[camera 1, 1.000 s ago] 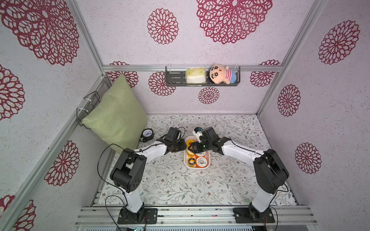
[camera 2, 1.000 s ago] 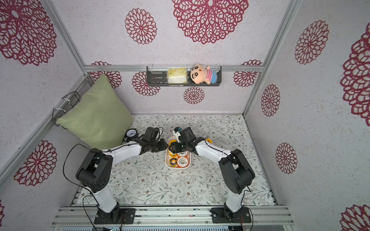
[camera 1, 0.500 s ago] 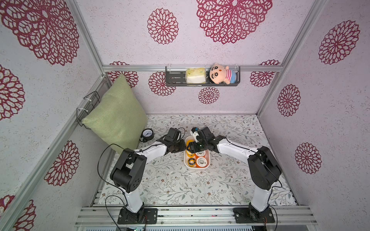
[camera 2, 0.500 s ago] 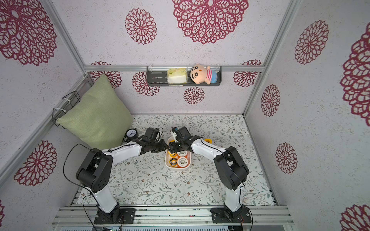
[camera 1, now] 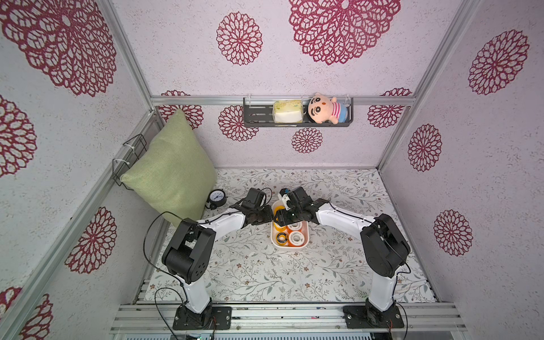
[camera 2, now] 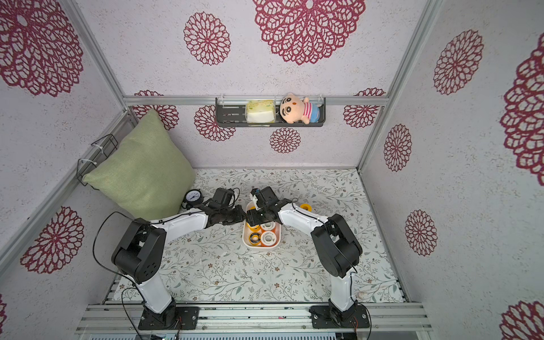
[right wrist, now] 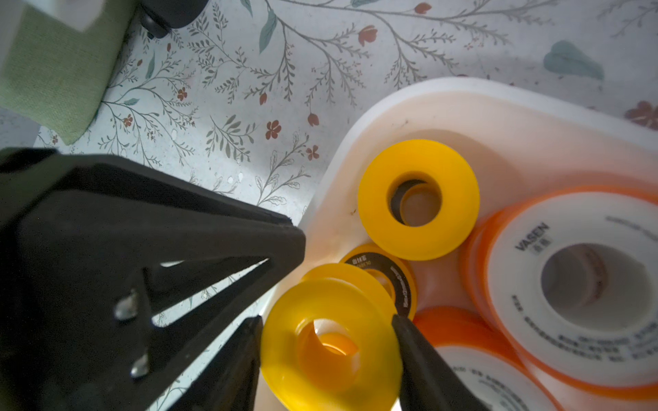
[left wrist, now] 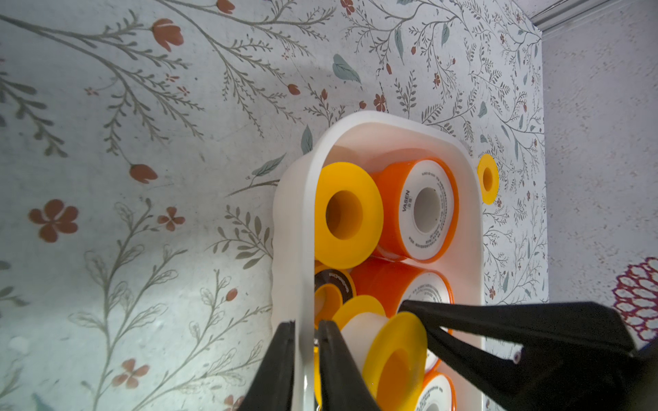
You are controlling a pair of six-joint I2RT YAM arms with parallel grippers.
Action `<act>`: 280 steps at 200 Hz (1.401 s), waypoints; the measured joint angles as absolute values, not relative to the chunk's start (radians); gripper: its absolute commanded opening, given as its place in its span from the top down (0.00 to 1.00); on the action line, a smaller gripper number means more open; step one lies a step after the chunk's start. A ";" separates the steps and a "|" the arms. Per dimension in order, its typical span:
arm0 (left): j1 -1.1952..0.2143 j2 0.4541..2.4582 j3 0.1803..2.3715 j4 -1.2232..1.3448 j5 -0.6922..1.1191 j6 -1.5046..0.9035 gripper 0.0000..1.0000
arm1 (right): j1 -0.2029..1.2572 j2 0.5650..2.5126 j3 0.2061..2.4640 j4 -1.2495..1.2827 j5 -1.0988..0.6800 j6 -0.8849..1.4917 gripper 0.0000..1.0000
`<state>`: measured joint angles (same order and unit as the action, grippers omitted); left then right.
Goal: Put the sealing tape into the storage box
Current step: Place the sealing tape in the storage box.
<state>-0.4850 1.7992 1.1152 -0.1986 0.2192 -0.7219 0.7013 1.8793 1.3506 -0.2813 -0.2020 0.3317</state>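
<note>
The storage box (camera 1: 290, 245) (camera 2: 260, 248) is a white tub in the middle of the table, holding several orange and yellow spools of sealing tape (camera 1: 295, 238). My left gripper (left wrist: 306, 325) is shut on the box's side wall (left wrist: 391, 122), one finger inside and one outside. My right gripper (right wrist: 327, 320) is shut on a small yellow spool (right wrist: 285, 341) (left wrist: 395, 356), held tilted just above the spools along that wall. In both top views the two grippers (camera 1: 269, 216) (camera 2: 250, 219) meet at the box's far left part. One more yellow spool (camera 2: 306, 207) (left wrist: 487, 179) lies on the table to the right of the box.
A green pillow (camera 1: 173, 170) leans in the back left corner, and a black-rimmed gauge (camera 1: 217, 196) stands beside it near my left arm. A dark wall shelf (camera 1: 259, 116) at the back carries a plush doll and a pale pack.
My right gripper has lowered the yellow spool a little, over the box's left side beside my left gripper. The left arm has stayed put, clamped on the wall.
</note>
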 measured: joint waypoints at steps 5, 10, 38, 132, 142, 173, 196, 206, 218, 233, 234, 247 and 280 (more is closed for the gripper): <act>-0.485 1.799 1.115 -0.199 0.219 -0.722 0.81 | 0.701 1.880 1.351 -0.284 -0.202 0.332 0.39; -0.485 1.799 1.115 -0.199 0.219 -0.722 0.81 | 0.702 1.881 1.351 -0.286 -0.201 0.332 0.39; -0.485 1.799 1.115 -0.199 0.219 -0.722 0.81 | 0.703 1.886 1.351 -0.291 -0.187 0.331 0.35; -0.485 1.799 1.115 -0.199 0.219 -0.722 0.81 | 0.704 1.889 1.352 -0.291 -0.179 0.323 0.30; -0.485 1.799 1.115 -0.199 0.219 -0.722 0.81 | 0.704 1.889 1.352 -0.290 -0.178 0.323 0.30; -0.485 1.797 1.115 -0.200 0.219 -0.720 0.79 | 0.704 1.877 1.338 -0.268 -0.178 0.323 0.31; -0.485 1.779 1.116 -0.204 0.219 -0.715 0.74 | 0.698 1.805 1.281 -0.231 -0.178 0.326 0.31; -0.485 1.765 1.115 -0.206 0.219 -0.710 0.70 | 0.693 1.760 1.251 -0.213 -0.175 0.326 0.31; -0.485 1.747 1.115 -0.208 0.218 -0.707 0.67 | 0.683 1.706 1.225 -0.197 -0.169 0.332 0.31; -0.485 1.723 1.115 -0.208 0.216 -0.705 0.64 | 0.657 1.642 1.193 -0.175 -0.155 0.333 0.29; -0.485 1.720 1.115 -0.208 0.215 -0.706 0.64 | 0.655 1.639 1.192 -0.175 -0.155 0.334 0.29; -0.485 1.702 1.115 -0.208 0.214 -0.703 0.64 | 0.613 1.590 1.163 -0.160 -0.150 0.334 0.28; -0.485 1.693 1.113 -0.216 0.207 -0.697 0.61 | 0.476 1.518 1.084 -0.147 -0.121 0.333 0.25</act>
<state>-0.4854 1.6928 1.1133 -0.2157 0.2070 -0.6971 0.4763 1.5185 1.0843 -0.1467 -0.1211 0.3332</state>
